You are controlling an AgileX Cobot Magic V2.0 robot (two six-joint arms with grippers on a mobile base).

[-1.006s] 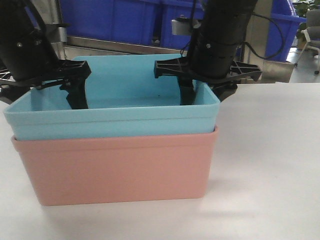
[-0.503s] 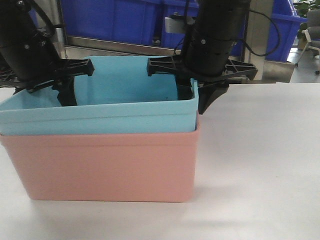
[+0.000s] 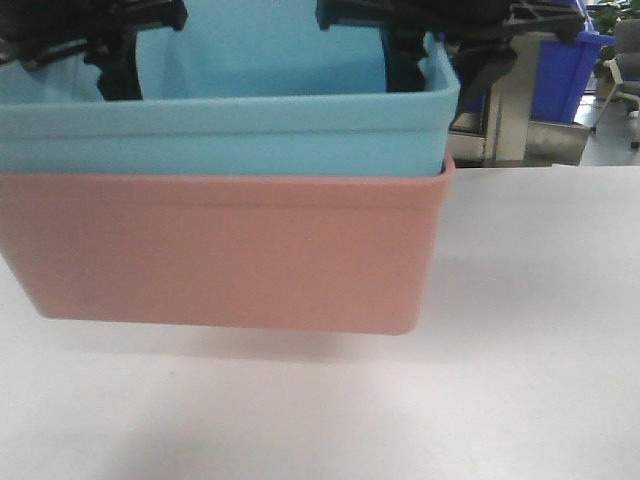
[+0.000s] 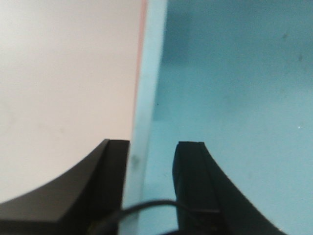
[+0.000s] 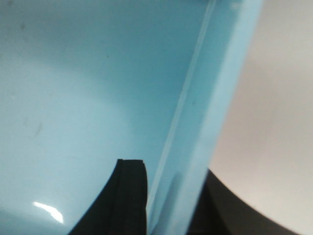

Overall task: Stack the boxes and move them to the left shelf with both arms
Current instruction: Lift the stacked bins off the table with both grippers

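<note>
Front-facing view: sky-blue tub (image 3: 220, 135) nested in salmon-pink tub (image 3: 220, 250), seemingly off desk (image 3: 540, 350); left fingers (image 4: 193, 186), right fingers (image 5: 129, 196) pinching opposite end walls; carry best kept level, arms synchronised.

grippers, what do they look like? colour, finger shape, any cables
Both the left gripper and right gripper are matte black. The fingers are flat, square-tipped blades that flare in a curve toward the base. A thin black cable loops across the left one's base. No markings are visible.
</note>
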